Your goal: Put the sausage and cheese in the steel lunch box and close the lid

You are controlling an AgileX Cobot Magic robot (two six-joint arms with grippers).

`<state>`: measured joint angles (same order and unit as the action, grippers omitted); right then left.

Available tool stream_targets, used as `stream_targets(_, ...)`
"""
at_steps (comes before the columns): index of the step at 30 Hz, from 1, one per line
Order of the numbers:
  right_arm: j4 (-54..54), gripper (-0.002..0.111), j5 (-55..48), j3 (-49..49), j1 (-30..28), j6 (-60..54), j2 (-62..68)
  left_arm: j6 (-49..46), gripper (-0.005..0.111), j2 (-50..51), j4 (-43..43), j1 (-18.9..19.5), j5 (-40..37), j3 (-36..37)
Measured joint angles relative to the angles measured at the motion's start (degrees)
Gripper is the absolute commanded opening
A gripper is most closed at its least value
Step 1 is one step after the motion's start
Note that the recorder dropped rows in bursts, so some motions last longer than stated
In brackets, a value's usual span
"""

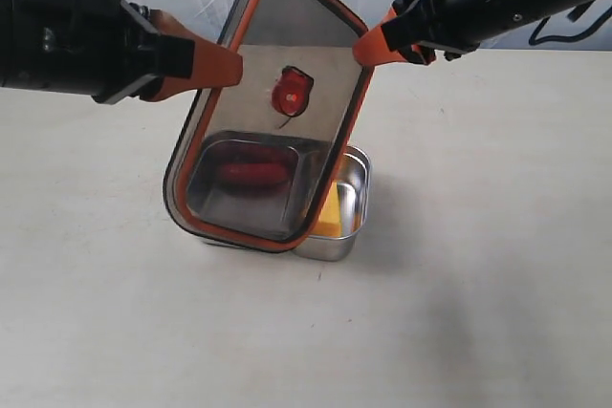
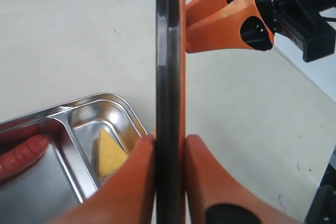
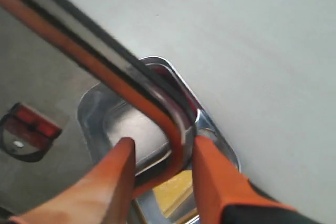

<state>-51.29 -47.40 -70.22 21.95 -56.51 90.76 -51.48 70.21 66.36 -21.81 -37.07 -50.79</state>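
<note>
The see-through lid (image 1: pixel 263 74) with its orange rim hangs tilted over the steel lunch box (image 1: pixel 352 228), low edge resting near the box. My left gripper (image 1: pixel 229 69) is shut on the lid's edge; in the left wrist view its fingers (image 2: pixel 169 139) clamp the lid (image 2: pixel 168 66) seen edge-on. My right gripper (image 1: pixel 368 48) stands open around the lid's opposite corner (image 3: pixel 176 140), one finger (image 3: pixel 210 166) against the rim, the other (image 3: pixel 123 166) apart. The red sausage (image 1: pixel 253 174) lies in the larger compartment, seen through the lid. The yellow cheese (image 1: pixel 330 214) sits in the smaller one.
The red valve tab (image 1: pixel 290 93) sits at the lid's centre. The box stands on a pale table (image 1: pixel 478 284) that stretches bare on all sides. Both black arms reach in from the upper corners.
</note>
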Motion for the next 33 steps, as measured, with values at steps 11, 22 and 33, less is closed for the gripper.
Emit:
stream_targets(11,3.74,0.037,2.56,0.0,0.0,4.39,0.0,0.0,0.0,0.0,-1.91,0.0,0.91,0.0)
stream_targets(22,7.38,0.037,5.35,0.0,-3.78,18.84,0.0,-0.25,0.0,0.0,-6.95,0.0,6.03,0.0)
stream_targets(33,6.4,0.037,4.97,0.0,-5.62,33.55,0.0,-25.67,0.0,0.0,-7.89,0.0,11.12,0.0)
